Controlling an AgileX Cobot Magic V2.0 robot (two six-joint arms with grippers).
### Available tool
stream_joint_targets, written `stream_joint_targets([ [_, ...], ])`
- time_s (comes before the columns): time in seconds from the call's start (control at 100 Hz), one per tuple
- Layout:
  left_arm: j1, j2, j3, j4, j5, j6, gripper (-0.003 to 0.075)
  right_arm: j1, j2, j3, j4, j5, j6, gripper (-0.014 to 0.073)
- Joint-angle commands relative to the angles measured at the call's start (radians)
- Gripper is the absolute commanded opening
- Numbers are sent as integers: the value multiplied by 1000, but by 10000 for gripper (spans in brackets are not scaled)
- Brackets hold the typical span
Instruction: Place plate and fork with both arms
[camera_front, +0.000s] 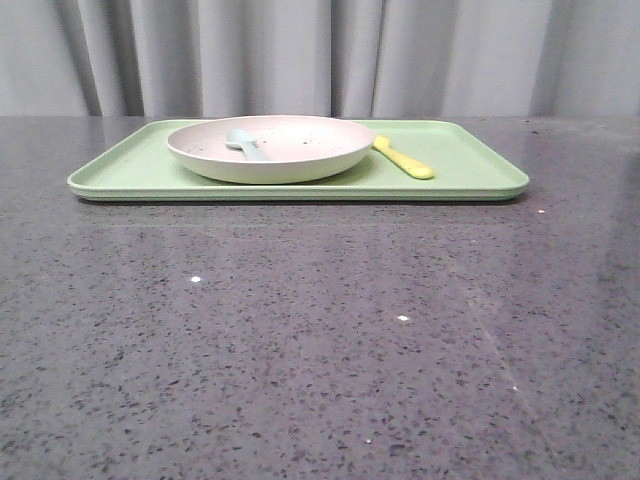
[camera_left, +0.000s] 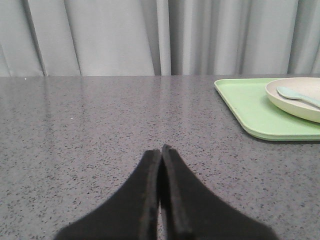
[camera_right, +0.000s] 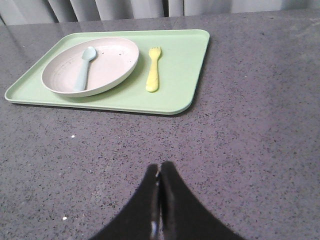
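Observation:
The off-white speckled plate (camera_front: 270, 148) sits on the left half of a light-green tray (camera_front: 480, 165). It also shows in the right wrist view (camera_right: 107, 65) and at the edge of the left wrist view (camera_left: 295, 100). The yellow fork (camera_front: 403, 158) lies on the tray just right of the plate, and the right wrist view (camera_right: 153, 76) shows it too. My left gripper (camera_left: 161, 150) is shut and empty over bare table, well left of the tray. My right gripper (camera_right: 160, 167) is shut and empty, on the near side of the tray. Neither gripper shows in the front view.
A pale blue spoon (camera_front: 245, 145) lies inside the plate, also in the right wrist view (camera_right: 85, 67) and the left wrist view (camera_left: 298, 95). The grey speckled table (camera_front: 320, 340) spreads in front of the tray. A grey curtain (camera_front: 320, 55) hangs behind the table.

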Motion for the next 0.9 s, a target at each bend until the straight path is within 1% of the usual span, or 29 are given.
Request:
stream_joint_targets([
  [0.0,2,-29,13,-4,-71,-13,-20,-5,7,-26,-8,-71,-1,-68],
  [0.17,2,-29,13,-4,-71,-13,-20,-11,7,-19,-17,-78,-1,-68],
  [0.23,2,-29,13,-4,-71,-13,-20,-29,7,-10,-20,-87,-1,-68],
  [0.3,2,-29,13,-4,-71,-13,-20,-61,4,13,-29,-130,-1,-68],
  [0.54,2,-29,13,-4,-71,-13,-20,-206,-82,210,-43,-491,-1,-68],
  [0.63,2,-29,13,-4,-71,-13,-20,-248,-124,283,-63,-574,-5,-68],
  [0.77,2,-29,13,-4,-71,-13,-20,-293,-194,384,-105,-599,-5,-68],
  [0.89,2,-29,13,-4,-71,-13,-20,-299,-264,465,-114,-599,-5,-68],
])
